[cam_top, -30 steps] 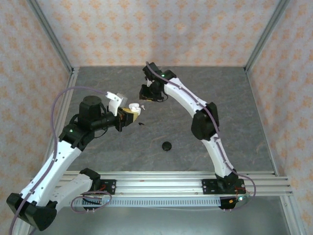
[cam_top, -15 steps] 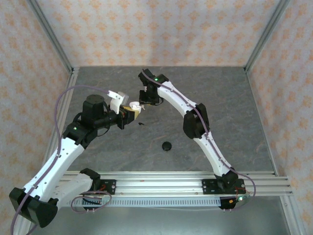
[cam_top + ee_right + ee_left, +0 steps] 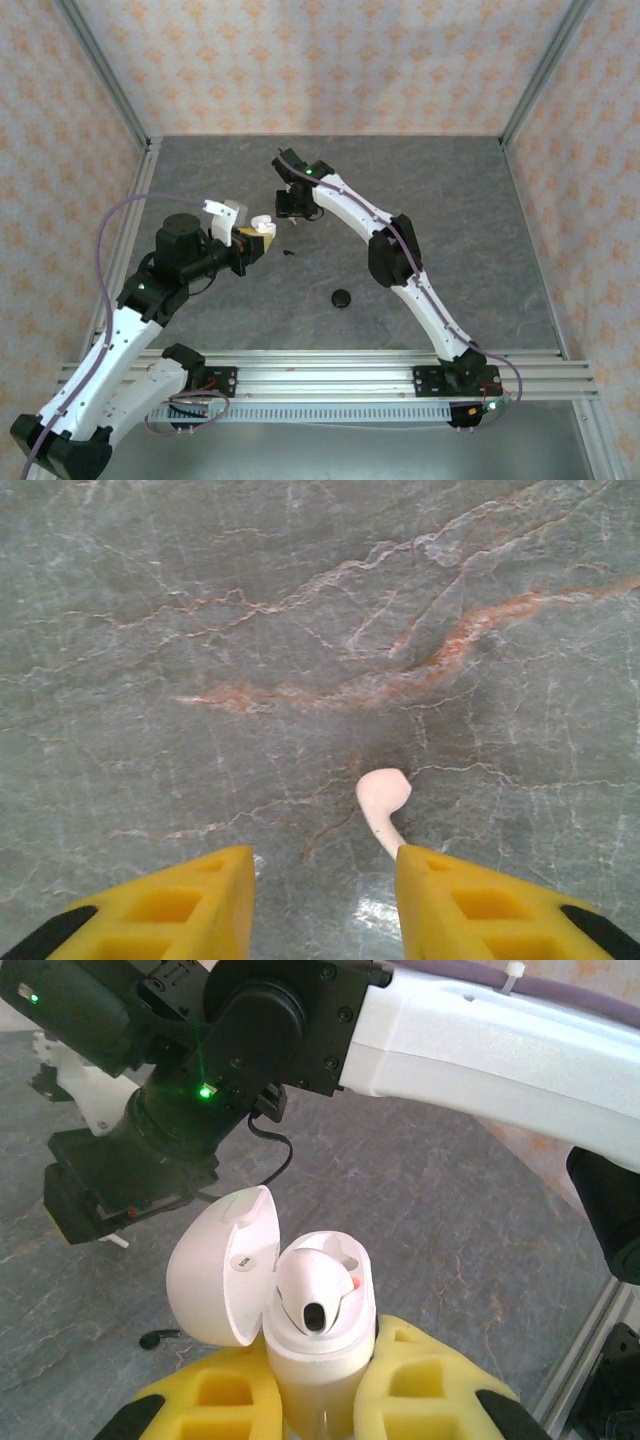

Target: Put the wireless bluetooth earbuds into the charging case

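Note:
My left gripper (image 3: 318,1392) is shut on the body of a white charging case (image 3: 318,1360), held upright off the table with its lid (image 3: 222,1265) swung open to the left. One white earbud (image 3: 314,1295) sits in the case. From above, the case (image 3: 262,224) is left of centre. My right gripper (image 3: 320,885) hangs open, pointing down at the table. A second white earbud (image 3: 383,795) lies on the table ahead of its right finger (image 3: 470,905), its stem reaching that fingertip. A tiny black earbud (image 3: 288,252) lies just right of the case.
A round black object (image 3: 342,297) lies on the grey marbled table (image 3: 470,220) in front of centre. The right arm's wrist (image 3: 180,1110) hangs close behind the held case. Aluminium frame posts and patterned walls ring the table.
The right gripper has swung left and toward the table over the white earbud. The left arm has drawn the case slightly left and nearer its base.

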### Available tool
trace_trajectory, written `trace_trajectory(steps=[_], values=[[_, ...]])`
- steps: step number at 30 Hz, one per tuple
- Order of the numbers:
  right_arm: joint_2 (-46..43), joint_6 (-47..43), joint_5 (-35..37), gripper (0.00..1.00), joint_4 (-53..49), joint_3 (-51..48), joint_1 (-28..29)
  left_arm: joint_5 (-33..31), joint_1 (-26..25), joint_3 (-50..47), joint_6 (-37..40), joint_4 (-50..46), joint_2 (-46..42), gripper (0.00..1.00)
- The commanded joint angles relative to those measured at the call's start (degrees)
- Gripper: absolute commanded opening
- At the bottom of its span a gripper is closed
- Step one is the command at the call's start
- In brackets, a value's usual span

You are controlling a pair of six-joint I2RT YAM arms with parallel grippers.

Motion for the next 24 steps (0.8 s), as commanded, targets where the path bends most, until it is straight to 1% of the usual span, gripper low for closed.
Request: trace_trajectory(steps=[1, 6, 12, 14, 18, 20, 24], values=[[1.8, -1.9, 3.2, 0.42, -1.5, -0.3, 0.6, -2.2, -0.5, -0.7, -2.1, 0.6, -0.8, 0.00], [3.0, -2.6, 3.8, 0.42, -0.9, -0.3, 0.6, -2.3, -0.5, -0.6, -2.3, -0.4, -1.3, 0.00], [3.9, -4.3, 6.4, 0.38, 0.8, -0.2, 0.6, -2.7, -0.5, -0.6, -1.9, -1.0, -2.1, 0.00], [4.2, -5.1, 7.4, 0.34, 1.4, -0.2, 0.6, -2.7, -0.5, -0.6, -1.9, -0.7, -2.0, 0.00], [4.3, -6.1, 8.3, 0.20, 1.5, -0.1, 0.6, -2.5, -0.5, -0.3, -1.4, -0.4, -1.1, 0.00], [4.1, -6.3, 8.2, 0.15, 1.0, 0.0, 0.5, -2.3, -0.5, 0.0, -1.1, -0.4, -0.5, 0.00], [2.6, -5.9, 8.2, 0.08, -1.9, -0.5, -0.4, -1.6, -0.5, 0.0, -0.7, 1.2, 1.0, 0.00]])
